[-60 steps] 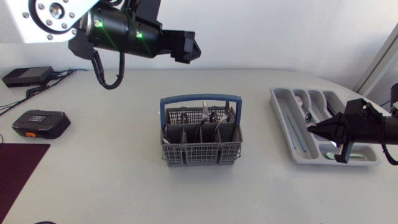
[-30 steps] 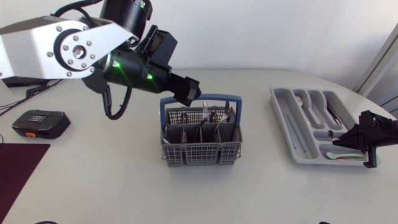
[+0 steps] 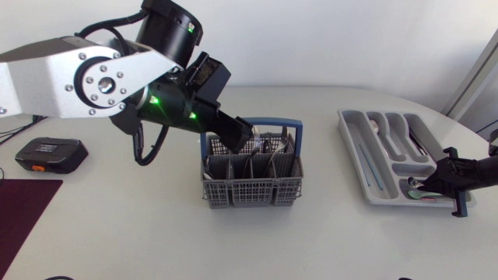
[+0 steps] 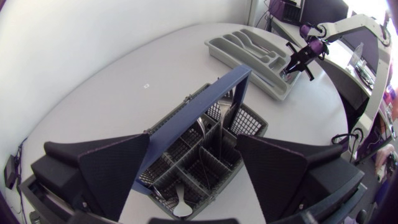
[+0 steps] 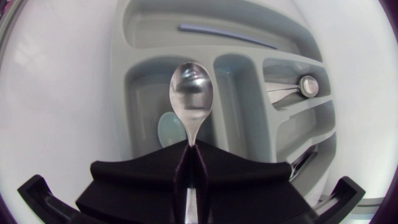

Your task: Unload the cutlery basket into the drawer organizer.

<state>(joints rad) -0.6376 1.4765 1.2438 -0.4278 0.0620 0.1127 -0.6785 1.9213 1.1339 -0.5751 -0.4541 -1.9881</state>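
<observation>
The grey cutlery basket (image 3: 251, 180) with a blue handle (image 3: 268, 122) stands mid-table, with cutlery (image 3: 266, 144) upright in its back cells. My left gripper (image 3: 237, 134) hangs just above the basket's back left, open. In the left wrist view its fingers (image 4: 118, 171) straddle the handle (image 4: 205, 112) without touching. A spoon (image 4: 180, 208) lies in a cell under it. My right gripper (image 3: 426, 183) is over the near end of the grey drawer organizer (image 3: 354, 144), shut on a metal spoon (image 5: 191, 96). The spoon's bowl points out over a compartment holding a pale teal piece (image 5: 166, 129).
A black and orange device (image 3: 50, 153) and a dark maroon mat (image 3: 23, 208) lie at the left. Other organizer compartments hold a long bluish piece (image 5: 224, 35) and metal cutlery (image 5: 298, 87). The organizer (image 4: 249, 50) lies well to the right of the basket.
My left arm swung down from the table's back to just above the basket, still open. My right gripper carried the spoon rightward and toward the organizer's near right end.
</observation>
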